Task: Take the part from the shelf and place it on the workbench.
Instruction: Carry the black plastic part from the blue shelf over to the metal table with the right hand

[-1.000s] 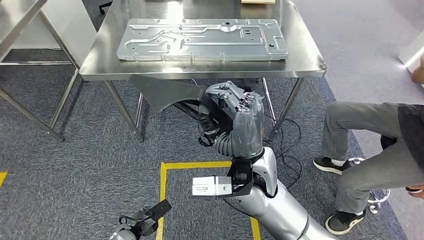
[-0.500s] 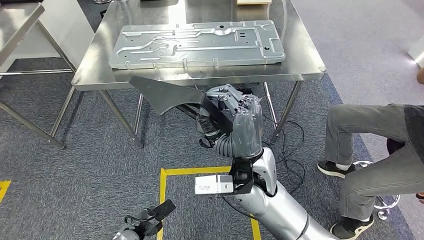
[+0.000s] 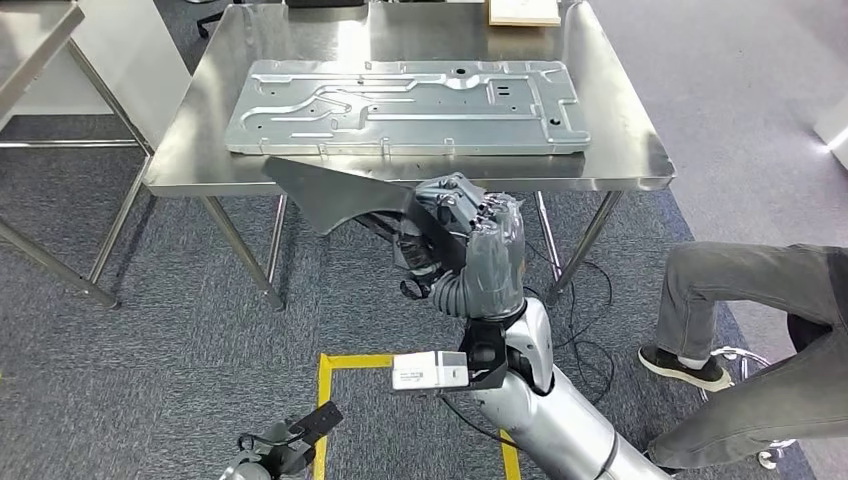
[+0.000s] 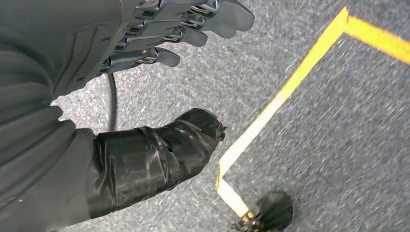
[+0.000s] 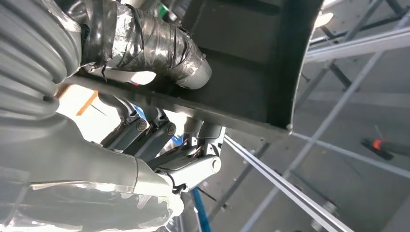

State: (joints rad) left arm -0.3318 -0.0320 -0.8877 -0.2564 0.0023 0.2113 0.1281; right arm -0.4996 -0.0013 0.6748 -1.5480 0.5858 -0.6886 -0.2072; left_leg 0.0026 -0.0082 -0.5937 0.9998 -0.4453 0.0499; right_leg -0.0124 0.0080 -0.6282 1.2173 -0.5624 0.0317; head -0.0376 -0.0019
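Left hand (image 4: 145, 92) first: it hangs low over the grey carpet beside the yellow floor tape (image 4: 270, 111), fingers spread and holding nothing, and in the head view you catch it by the tape's corner (image 3: 285, 445), well away from the work. You can leave it out of this one.

Move across to the middle and you find your right hand (image 3: 465, 245), raised in front of the body and clamped on the dark part (image 3: 335, 190). From the wrist camera the taped thumb (image 5: 164, 46) lies across one face of the part (image 5: 241, 72) with the fingers (image 5: 159, 130) curled under the other, so the grip looks solid.

Now the relation that matters. The part runs out from the hand toward the left and slightly up, long axis roughly along the workbench's (image 3: 640, 150) near edge, and its far tip sits at that edge or just below it; you cannot tell which from here. The hand itself is below the edge, in front of the bench legs.

On the bench, a large pressed metal plate (image 3: 410, 105) covers less than half of the surface, leaving a bare strip along the near edge and more room at the right end. A seated person's leg (image 3: 760, 290) is off to the far right, well apart from the arm.

My read: you need lift before reach, so the part clears the edge.
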